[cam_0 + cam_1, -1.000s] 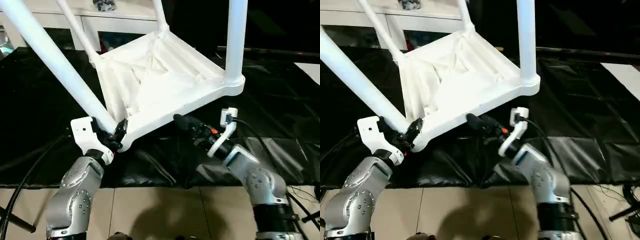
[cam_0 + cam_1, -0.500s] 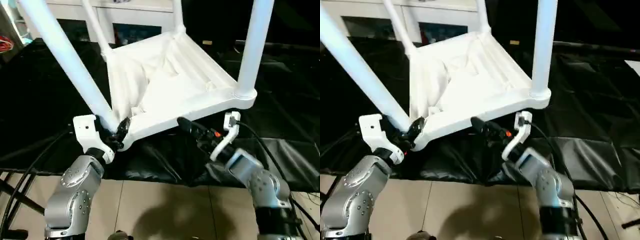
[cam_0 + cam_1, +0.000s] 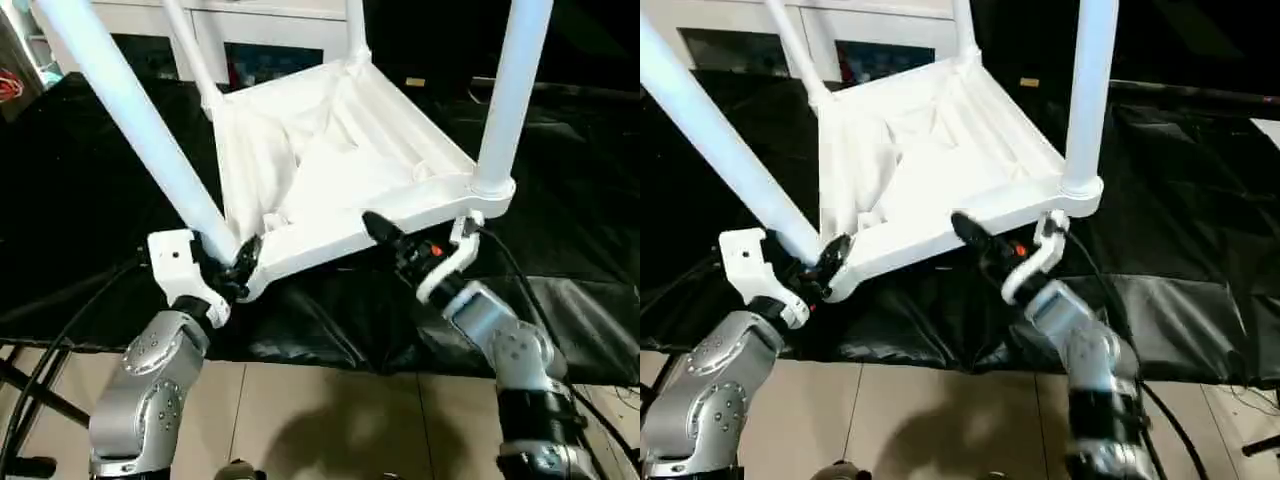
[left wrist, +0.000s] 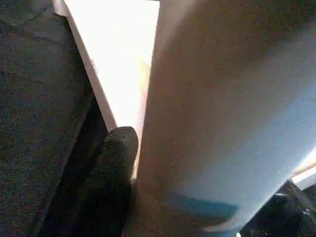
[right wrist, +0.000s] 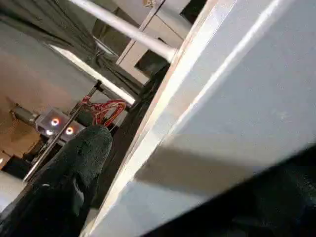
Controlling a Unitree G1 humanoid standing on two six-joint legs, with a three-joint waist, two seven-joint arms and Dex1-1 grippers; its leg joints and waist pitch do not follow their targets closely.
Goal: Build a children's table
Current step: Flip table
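Both grippers [image 3: 232, 268] [image 3: 385, 232] at upturned table [image 3: 330, 160] edge

The two head views look forward and down from above the robot's silver forearms, set slightly apart side by side, so both take in the same stretch: the upturned tabletop [image 3: 340, 170] with its legs rising out of frame, the black sheet [image 3: 90, 220] under it, the left gripper [image 3: 235, 268] and the right gripper [image 3: 975, 240]. The left wrist view sits very close, looking along the left gripper's fingers [image 4: 111, 177] at the base of a leg [image 4: 222, 123] pressed between them. The right wrist view looks up along its own finger [image 5: 69, 182] at the tabletop's edge just beside it, with another leg [image 5: 123, 27] and the white cabinet [image 5: 163, 24] farther beyond, which the head views also share.
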